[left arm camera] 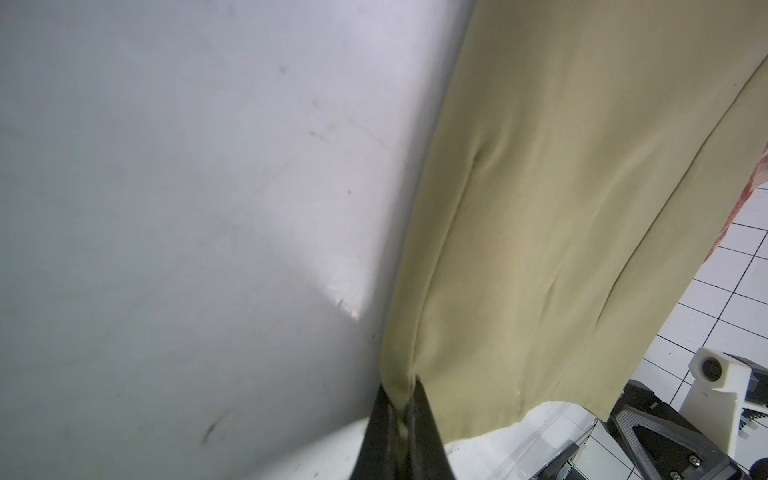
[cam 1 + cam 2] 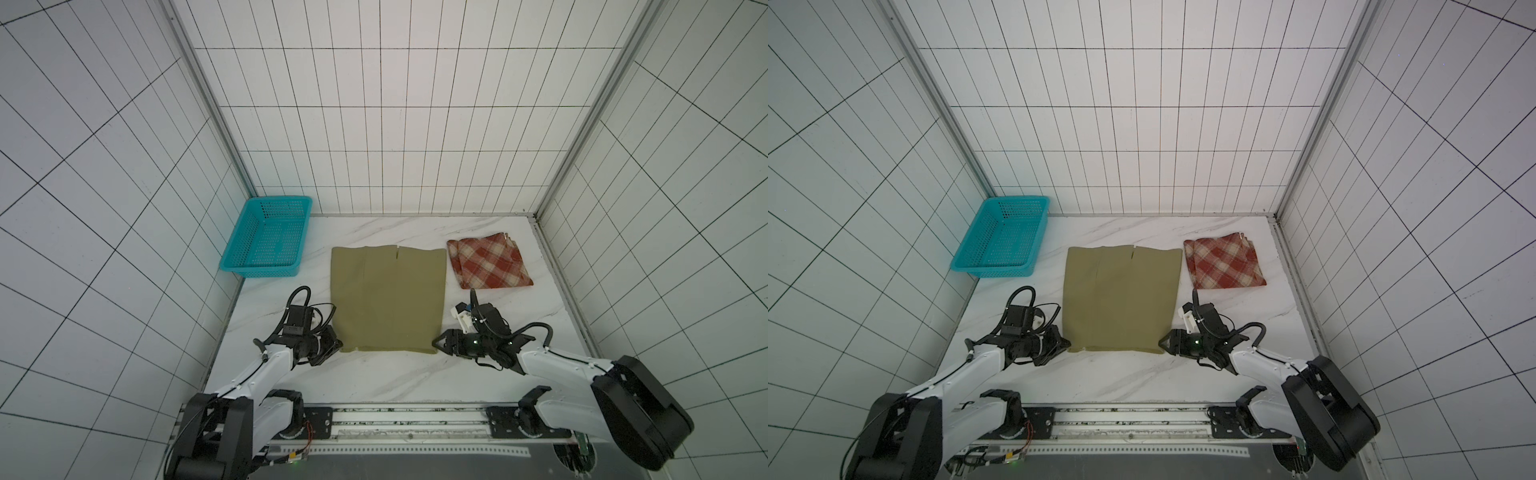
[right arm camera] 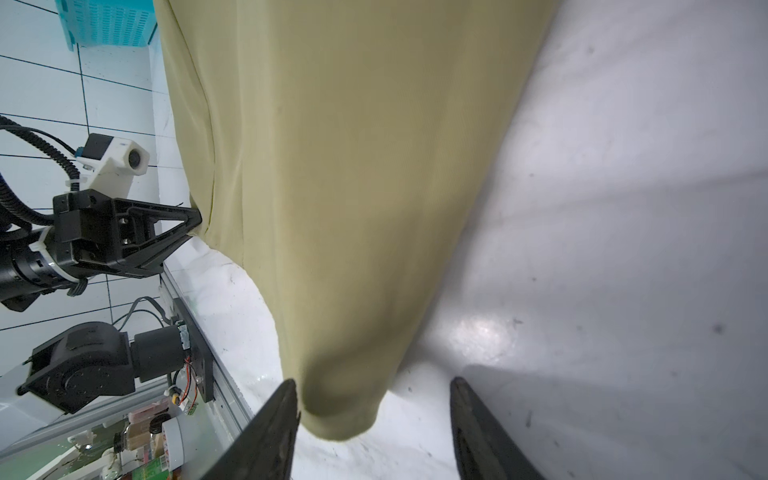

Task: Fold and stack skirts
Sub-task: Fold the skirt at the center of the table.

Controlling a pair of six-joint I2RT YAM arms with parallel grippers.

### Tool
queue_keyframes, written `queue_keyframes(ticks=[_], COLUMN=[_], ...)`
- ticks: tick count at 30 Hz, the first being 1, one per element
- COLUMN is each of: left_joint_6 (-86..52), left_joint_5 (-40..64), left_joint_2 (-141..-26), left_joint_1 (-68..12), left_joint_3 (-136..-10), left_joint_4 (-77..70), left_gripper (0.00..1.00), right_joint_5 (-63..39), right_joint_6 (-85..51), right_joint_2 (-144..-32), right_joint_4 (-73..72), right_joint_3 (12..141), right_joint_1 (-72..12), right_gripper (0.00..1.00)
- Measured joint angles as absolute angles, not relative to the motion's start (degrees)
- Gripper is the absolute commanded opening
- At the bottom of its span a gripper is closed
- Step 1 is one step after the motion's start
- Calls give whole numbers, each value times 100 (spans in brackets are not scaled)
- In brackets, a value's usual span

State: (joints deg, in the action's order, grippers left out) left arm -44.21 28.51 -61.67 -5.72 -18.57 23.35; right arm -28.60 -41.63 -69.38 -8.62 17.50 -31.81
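The olive-khaki skirt lies spread flat on the middle of the white table. My left gripper is at its near left corner; in the left wrist view the gripper is shut on a pinch of the olive cloth. My right gripper is at the near right corner. In the right wrist view it stands open, with the olive corner lying between its fingers, close to one of them. The plaid skirt lies folded at the back right, apart from both grippers.
A teal perforated basket stands at the back left against the wall, with nothing showing in it. Tiled walls close off the left, back and right of the table. A metal rail carrying the arm bases runs along the near edge.
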Motion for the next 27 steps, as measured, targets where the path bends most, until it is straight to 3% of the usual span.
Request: queue_keyframes(ticks=[9,11,12,16,22,27], left_joint_6=[-4421,-4427,-4436,-4451,-4501,-4593], left_joint_5=[2875,2893,2895,2899,2902,2919], left_joint_2=[-6156,-6156,-6158,-6169,-6141,-6082], left_joint_1=[-582,-585,-585,-591,-598,-613], left_joint_3=[-1820,-1806,-1800,-1798,-1940,-3055], left_joint_4=[2268,2222,2202,2161,2287,2589], left_gripper=[0,0,0,0,0,0], right_joint_5=[-3120,-3181,-3188,-3179,-3087,-3037], right_joint_6=[-4390,-4425,-4453,-4543,-4532,-4128], right_joint_2=[-7371,-7478,-7531,-7717,-7564,-7107], right_joint_4=[-1538,-1691,-1758,-1804,-1404,-158], right_joint_3=[1715,1715,1715,1715,1796,2812], right_joint_1=[-3227,-3282,-3310,-3380,-3341,-2934], right_gripper=[58,54,49,0,0,0])
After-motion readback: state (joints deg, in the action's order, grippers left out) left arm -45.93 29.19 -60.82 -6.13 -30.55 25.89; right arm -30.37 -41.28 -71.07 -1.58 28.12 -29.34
